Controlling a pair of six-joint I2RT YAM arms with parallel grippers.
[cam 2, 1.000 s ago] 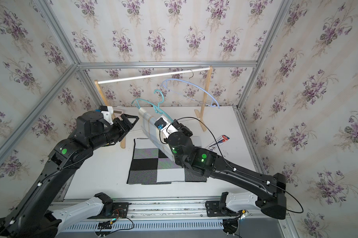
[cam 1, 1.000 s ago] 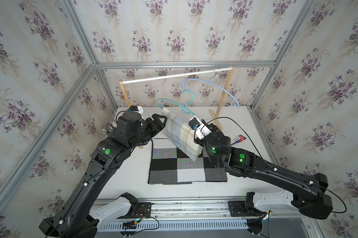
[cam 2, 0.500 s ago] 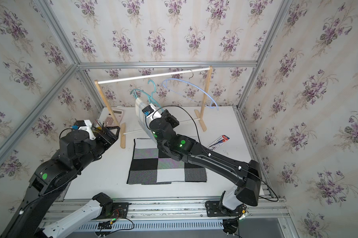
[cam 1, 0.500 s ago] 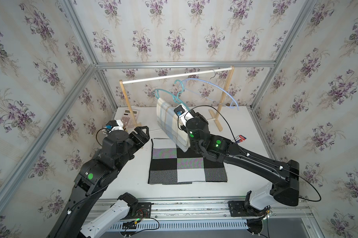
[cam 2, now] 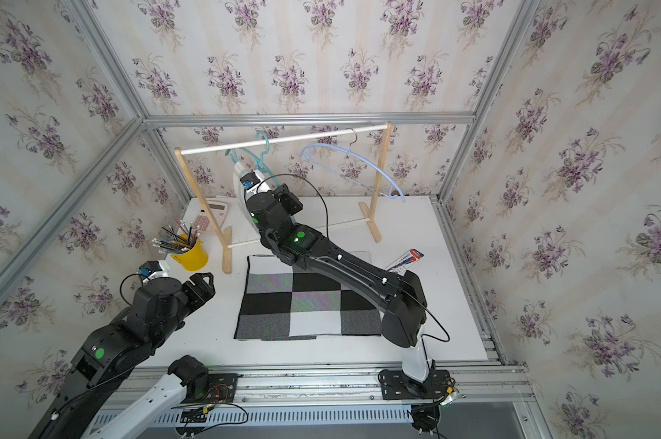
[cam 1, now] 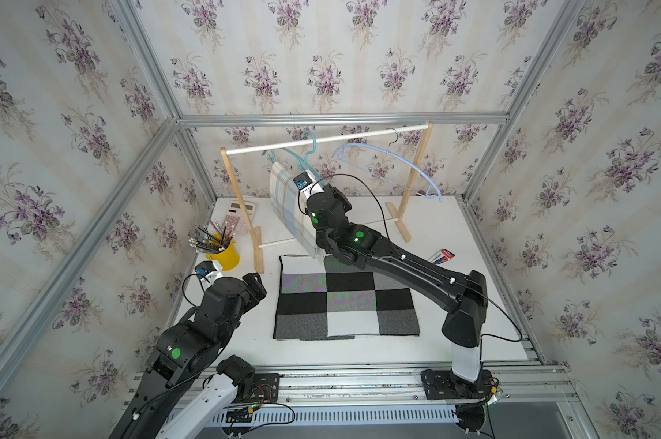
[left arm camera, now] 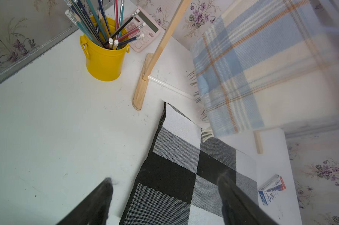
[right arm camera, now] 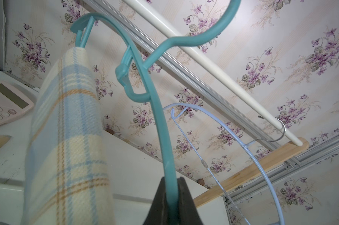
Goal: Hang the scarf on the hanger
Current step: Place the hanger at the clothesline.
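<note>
The bench (cam 1: 245, 342) carries the rack (cam 1: 359, 135) along its far edge, and the work is all at the rack's left half. The scarf (cam 1: 285, 201) is already draped over the bar of the teal hanger (right arm camera: 159, 126). It hangs doubled, with its fringe down by the far edge of the checked mat (cam 1: 344, 300); whether the fringe touches the mat is unclear. The draping itself looks finished.

In the right wrist view the hanger's hook curls around the rack's rail. Whether the hook rests its full weight there cannot be told, because the right fingers (right arm camera: 158, 206) are pinched tight on the hanger's sloping arm and may be carrying it. What seems left is small: confirm the hook is seated on the rail, let go, and draw the right arm back without dragging the scarf off.

The left fingers (left arm camera: 100, 198) are spread wide and hold nothing. They hover over the near-left part of the bench beside the mat's left edge, well apart from the scarf.
</note>
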